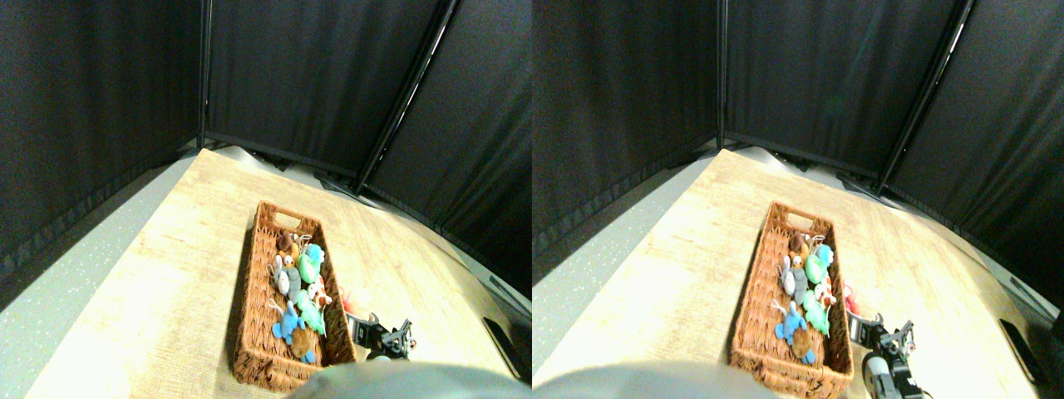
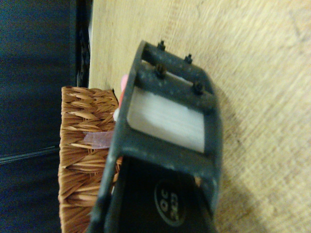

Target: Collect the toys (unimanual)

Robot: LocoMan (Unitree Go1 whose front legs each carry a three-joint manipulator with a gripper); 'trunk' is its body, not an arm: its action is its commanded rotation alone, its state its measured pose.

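Note:
Several toys lie in the long brown wicker basket [image 1: 264, 332]: a brown one [image 1: 287, 243], a teal-green one [image 1: 310, 266], a grey one [image 1: 287, 280], an orange-white one [image 1: 317, 293], a green one [image 1: 313, 317], a blue one [image 1: 288, 325] and another brown one [image 1: 304, 342]. One red toy [image 1: 347, 301] lies on the table just outside the basket's right wall. My right gripper [image 1: 371, 329] is low over the table, right beside that red toy. In the wrist view the dark jaw frame [image 2: 170, 114] hides most of the scene; a pink-red edge of the toy [image 2: 124, 82] peeks past it, next to the basket's wall [image 2: 85, 160].
The light wooden table [image 1: 166, 274] runs back to black curtains [image 1: 316, 75]. A grey floor strip [image 1: 58, 283] lies along the left edge. A dark flat object [image 1: 499, 337] sits at the table's right edge.

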